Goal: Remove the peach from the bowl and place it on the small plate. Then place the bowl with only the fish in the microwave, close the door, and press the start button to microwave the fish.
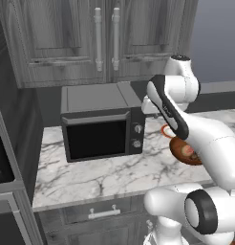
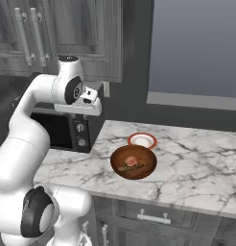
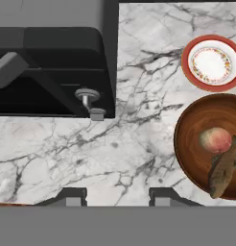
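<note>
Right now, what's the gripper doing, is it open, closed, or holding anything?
Gripper: open and empty, fingertips spread above the bare marble counter, with the bowl off to one side.

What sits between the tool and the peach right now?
Nothing visible. The open tool hangs above bare marble counter, and the peach lies exposed beside the fish in the bowl, off to one side.
</note>
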